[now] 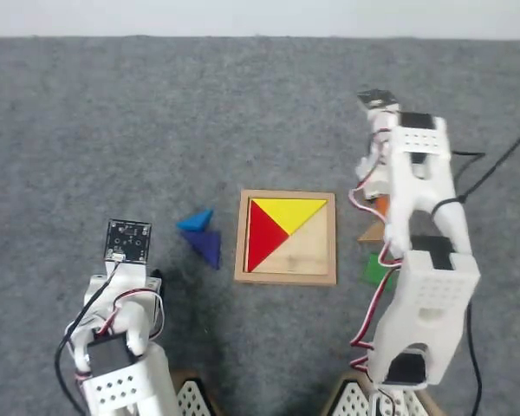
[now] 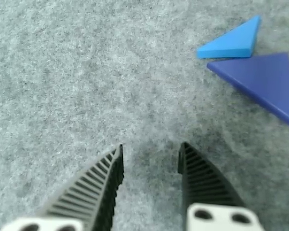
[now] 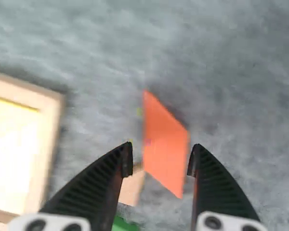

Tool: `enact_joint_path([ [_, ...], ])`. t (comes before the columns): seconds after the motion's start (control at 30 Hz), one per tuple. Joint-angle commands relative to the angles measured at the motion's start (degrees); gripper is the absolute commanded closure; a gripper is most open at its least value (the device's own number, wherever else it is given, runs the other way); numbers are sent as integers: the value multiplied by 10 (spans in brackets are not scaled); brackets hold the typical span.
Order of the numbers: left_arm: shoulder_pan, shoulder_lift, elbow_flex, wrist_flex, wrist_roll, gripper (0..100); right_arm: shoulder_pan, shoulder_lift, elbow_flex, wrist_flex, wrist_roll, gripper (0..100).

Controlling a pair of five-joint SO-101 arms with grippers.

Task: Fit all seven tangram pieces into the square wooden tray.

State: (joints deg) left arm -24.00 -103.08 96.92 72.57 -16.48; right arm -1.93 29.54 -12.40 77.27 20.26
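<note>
Spread and empty, the right gripper (image 3: 161, 154) hangs over the orange parallelogram (image 3: 164, 144), flat on the table (image 1: 113, 113) between the wooden tray (image 1: 288, 279) and the right edge, a thin, stiff, probably light piece best pinched across opposite edges, while the left gripper (image 2: 151, 149) also gapes empty.

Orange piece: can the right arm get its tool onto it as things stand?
Probably yes. The right tool is open right over the orange piece, with nothing lying on it. The tan piece beside it is close to one jaw and might get nudged.
</note>
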Motion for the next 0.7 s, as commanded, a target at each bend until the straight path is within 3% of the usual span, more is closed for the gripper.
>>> enact_joint_path([
  [0.0,0,-11,-4,3,-9,810,-7,-10,-8,4,11,790],
  [0.67,0,-11,-4,3,-9,810,73,94,-50,11,33,794],
])
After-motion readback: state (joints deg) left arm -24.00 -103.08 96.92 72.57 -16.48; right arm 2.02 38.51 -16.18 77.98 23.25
